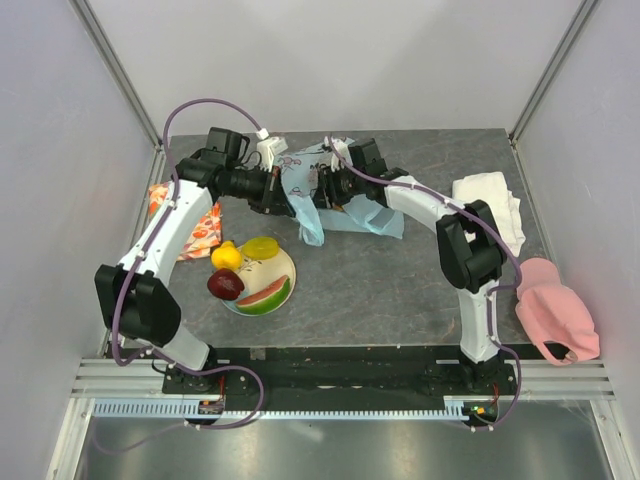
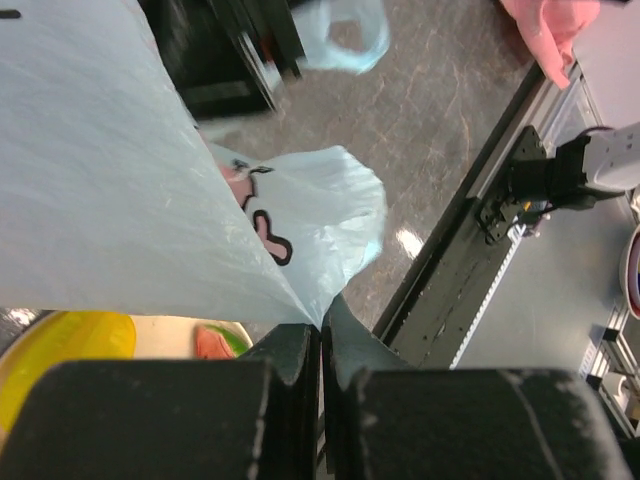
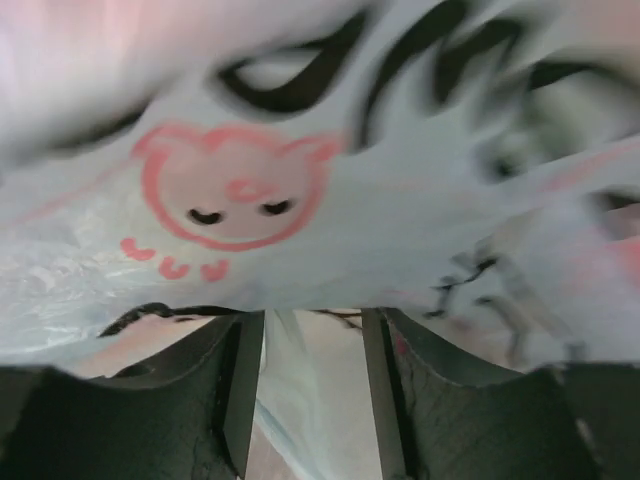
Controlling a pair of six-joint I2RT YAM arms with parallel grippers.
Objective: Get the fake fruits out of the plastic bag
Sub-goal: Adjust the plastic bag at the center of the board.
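Note:
The light-blue plastic bag (image 1: 335, 200) with a pink cartoon print hangs between both grippers at the back of the table. My left gripper (image 1: 283, 193) is shut on a pinch of the bag's film (image 2: 150, 200), as the left wrist view (image 2: 322, 322) shows. My right gripper (image 1: 323, 188) is against the bag's other side, with its jaws apart (image 3: 312, 330) and bag film (image 3: 300, 220) draped over the tips. On the plate (image 1: 285, 262) lie a yellow lemon (image 1: 227, 256), a yellow piece (image 1: 262, 247), a dark red apple (image 1: 225, 285) and a watermelon slice (image 1: 268, 296). Anything inside the bag is hidden.
An orange-red patterned cloth (image 1: 200, 228) lies left of the plate, under the left arm. A white folded towel (image 1: 497, 205) lies at the right, and a pink object (image 1: 556, 310) sits at the table's right front edge. Frame posts stand at the back corners.

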